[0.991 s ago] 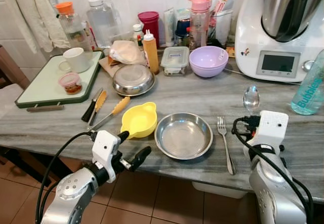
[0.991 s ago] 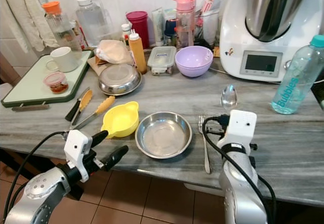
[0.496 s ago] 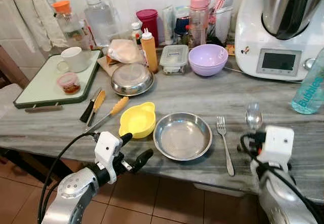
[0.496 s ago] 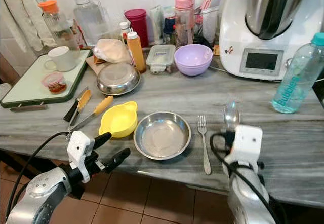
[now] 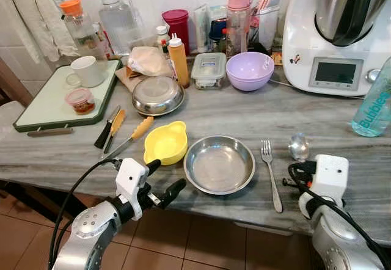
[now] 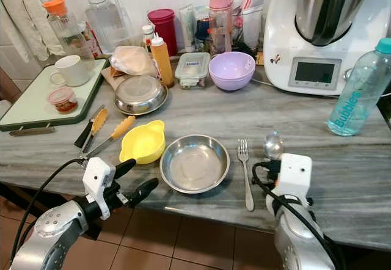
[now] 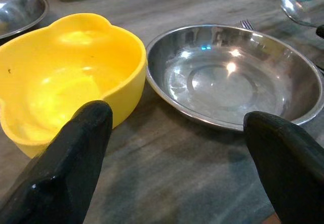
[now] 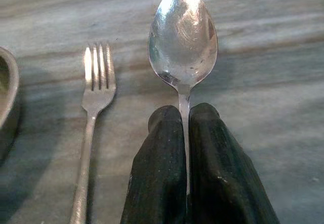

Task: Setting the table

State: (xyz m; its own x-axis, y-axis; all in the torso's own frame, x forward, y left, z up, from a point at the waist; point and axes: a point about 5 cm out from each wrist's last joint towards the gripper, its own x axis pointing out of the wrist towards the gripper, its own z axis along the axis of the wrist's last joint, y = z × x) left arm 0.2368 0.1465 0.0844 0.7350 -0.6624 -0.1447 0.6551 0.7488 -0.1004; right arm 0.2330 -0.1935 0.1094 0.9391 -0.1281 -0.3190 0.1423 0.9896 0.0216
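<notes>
**A:** Status of the place setting?

**B:** Mostly laid. The plate (image 5: 219, 164) sits on the counter (image 5: 232, 114) near the front edge. The yellow bowl (image 5: 166, 143) is just beside it on the left. The fork (image 5: 270, 173) lies just beside it on the right, tines pointing away from the robot.

**A:** And the spoon?

**B:** The spoon (image 8: 183, 34) is not yet set down. The right gripper (image 8: 186, 133) has its jaws pressed together on the handle, bowl end forward, just right of the fork and roughly parallel to it.

**A:** Left gripper?

**B:** The left gripper (image 7: 177, 148) hovers at the counter edge, jaws spread, holding nothing.

**A:** Remaining steps?

**B:** By my estimate: lower the spoon beside the fork, then release.
</notes>
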